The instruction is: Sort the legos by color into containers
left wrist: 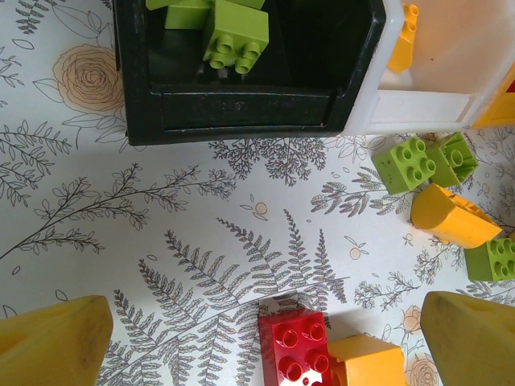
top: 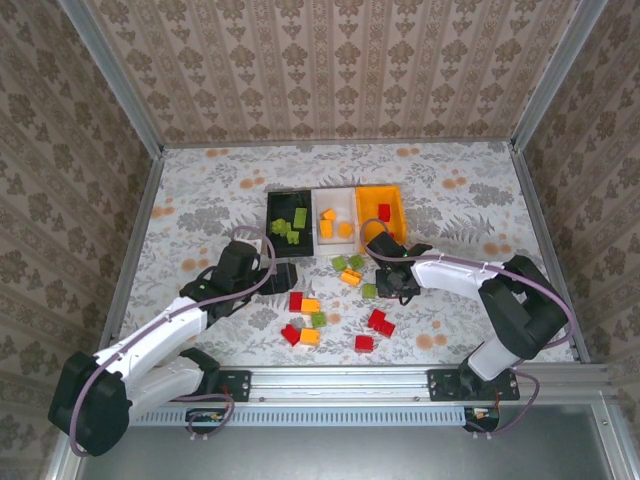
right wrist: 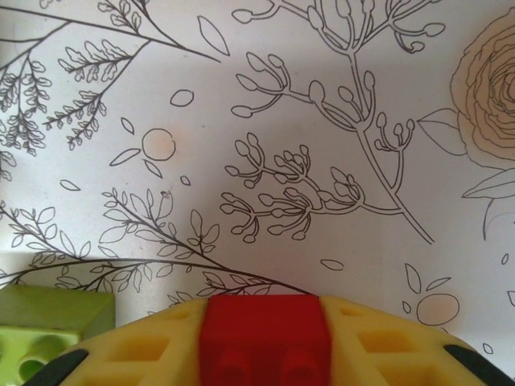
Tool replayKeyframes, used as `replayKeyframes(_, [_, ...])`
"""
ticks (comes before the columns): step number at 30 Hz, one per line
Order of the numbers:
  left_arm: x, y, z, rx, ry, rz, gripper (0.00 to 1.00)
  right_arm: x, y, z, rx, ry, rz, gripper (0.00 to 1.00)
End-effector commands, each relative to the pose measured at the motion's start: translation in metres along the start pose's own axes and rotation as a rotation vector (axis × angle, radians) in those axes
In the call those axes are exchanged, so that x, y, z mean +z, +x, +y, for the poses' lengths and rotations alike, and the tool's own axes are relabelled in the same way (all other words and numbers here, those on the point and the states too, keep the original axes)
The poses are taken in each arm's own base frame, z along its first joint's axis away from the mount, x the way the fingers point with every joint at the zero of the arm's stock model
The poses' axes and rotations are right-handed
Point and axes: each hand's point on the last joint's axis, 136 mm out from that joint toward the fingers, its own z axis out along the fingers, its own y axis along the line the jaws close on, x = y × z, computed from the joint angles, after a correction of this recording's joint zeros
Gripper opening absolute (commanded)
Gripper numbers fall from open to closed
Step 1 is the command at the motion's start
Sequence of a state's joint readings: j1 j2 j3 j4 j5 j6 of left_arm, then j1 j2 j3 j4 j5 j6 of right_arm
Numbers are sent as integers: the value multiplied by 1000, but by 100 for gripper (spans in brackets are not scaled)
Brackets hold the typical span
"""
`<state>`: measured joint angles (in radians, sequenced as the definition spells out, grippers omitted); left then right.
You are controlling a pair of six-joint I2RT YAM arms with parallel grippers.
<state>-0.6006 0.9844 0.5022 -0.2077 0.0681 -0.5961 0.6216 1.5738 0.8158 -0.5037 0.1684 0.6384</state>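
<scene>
Right fingers [right wrist: 137,350] grip a red lego [right wrist: 265,330], with a green lego [right wrist: 48,322] just beside it on the bench [right wrist: 322,121]. Left fingers [left wrist: 56,342] stand fully apart, holding nothing, near the black container [left wrist: 241,104] that holds green legos [left wrist: 236,40].

The held red brick [right wrist: 265,338], clamped between the right fingers [right wrist: 137,350], is blurred and runs off the bottom edge. A lime green brick [right wrist: 44,326] is cut by the lower left corner. From the left wrist, the black bin [left wrist: 241,112] and white bin [left wrist: 418,108] run off the top edge. The orange-yellow bin [left wrist: 500,112] is a sliver at the right, and a loose red brick [left wrist: 296,350] and orange brick [left wrist: 366,366] are cropped below.
</scene>
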Motion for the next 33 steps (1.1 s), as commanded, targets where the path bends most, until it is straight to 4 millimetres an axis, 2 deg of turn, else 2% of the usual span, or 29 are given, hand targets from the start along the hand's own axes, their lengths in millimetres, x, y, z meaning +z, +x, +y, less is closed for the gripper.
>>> replayKeyframes(1, [-6, -9, -9, 41, 32, -22, 100, -3, 5, -1, 11, -22, 7, 31])
replayKeyframes(4, [-7, -11, -12, 52, 37, -23, 100, -27, -17, 5, 11, -64, -63, 28])
replayKeyframes(8, [-7, -11, -19, 74, 48, -12, 100, -66, -68, 11, 33, -112, -207, 28])
replayKeyframes(10, [-5, -10, -21, 86, 43, 5, 100, -74, -89, 9, 48, -96, -234, 29])
replayKeyframes(14, [-1, -7, -30, 113, 61, 35, 100, -72, -138, 13, 102, -91, -285, 30])
replayKeyframes(18, [1, -6, -44, 157, 89, 55, 100, -56, -177, 18, 145, -72, -291, 31])
replayKeyframes(23, [1, -6, -59, 209, 107, 82, 100, -37, -203, 16, 172, -33, -276, 36])
replayKeyframes(24, [2, -5, -62, 219, 114, 88, 100, -34, -203, 14, 177, -27, -262, 39])
replayKeyframes(26, [2, -4, -66, 239, 113, 92, 100, -33, -209, 13, 187, -30, -257, 52])
replayKeyframes(29, [3, -2, -69, 252, 108, 97, 100, -42, -210, 14, 184, -47, -267, 62])
replayKeyframes(33, [3, 3, -86, 298, 147, 116, 100, -61, -199, 11, 198, -88, -294, 66])
